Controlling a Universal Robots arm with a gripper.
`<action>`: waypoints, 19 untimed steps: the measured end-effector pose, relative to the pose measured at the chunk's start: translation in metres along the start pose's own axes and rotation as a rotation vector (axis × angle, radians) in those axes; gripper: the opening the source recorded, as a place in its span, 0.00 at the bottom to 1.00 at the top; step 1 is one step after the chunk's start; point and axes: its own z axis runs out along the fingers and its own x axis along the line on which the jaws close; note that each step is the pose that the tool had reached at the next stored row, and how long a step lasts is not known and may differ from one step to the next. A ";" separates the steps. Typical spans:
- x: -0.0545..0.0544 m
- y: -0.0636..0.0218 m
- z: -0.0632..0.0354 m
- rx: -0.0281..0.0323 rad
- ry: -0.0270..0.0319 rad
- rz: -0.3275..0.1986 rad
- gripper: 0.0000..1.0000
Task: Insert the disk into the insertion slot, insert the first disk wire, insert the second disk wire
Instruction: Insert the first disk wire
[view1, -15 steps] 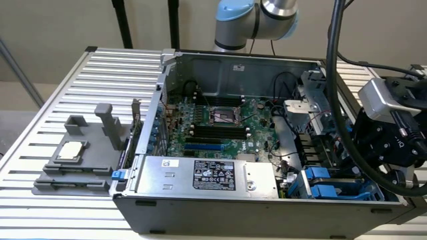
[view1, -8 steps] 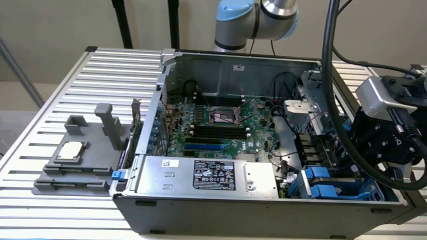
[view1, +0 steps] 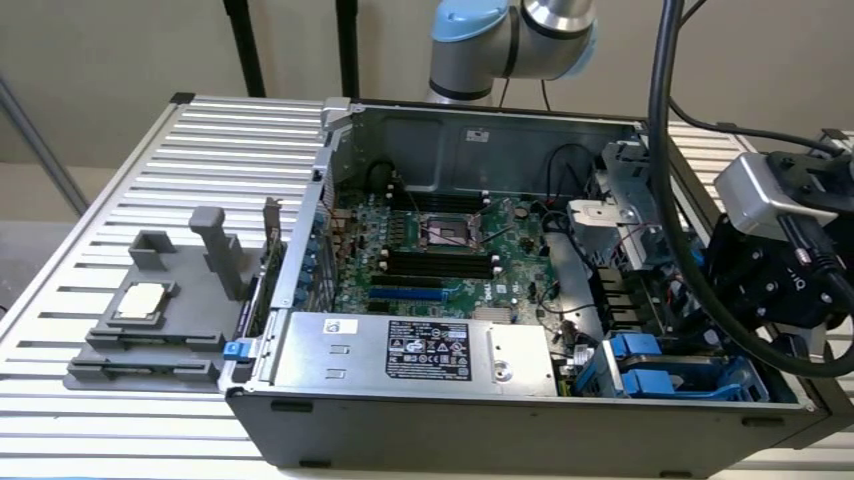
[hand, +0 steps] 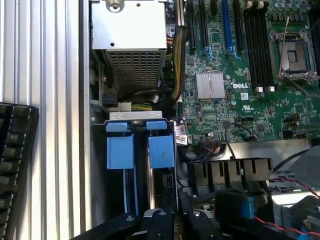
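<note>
The insertion slot (view1: 663, 372) is the bay with bright blue rails and tabs in the case corner nearest the camera, on the exterior view's right. In the wrist view it lies straight below the camera, two blue tabs (hand: 120, 151) side by side over dark channels. The silver disk with its white label is hidden or out of view. My black gripper (view1: 771, 290) hangs above the bay. Its dark body (hand: 165, 223) overlaps the bay's far side.
The grey power-supply box (view1: 414, 350) sits beside the bay, with yellow and black wires (hand: 150, 97) between them. The green motherboard (view1: 441, 250) covers the case floor. A grey fixture (view1: 154, 320) stands on the slatted table. A black keyboard (hand: 15, 165) lies outside the case.
</note>
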 end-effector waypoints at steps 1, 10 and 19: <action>0.000 -0.0001 0.0003 0.0001 0.0017 0.000 0.16; 0.000 0.0003 0.0017 0.0006 0.0070 0.001 0.16; 0.001 0.0060 -0.0090 -0.0061 0.0076 0.001 0.25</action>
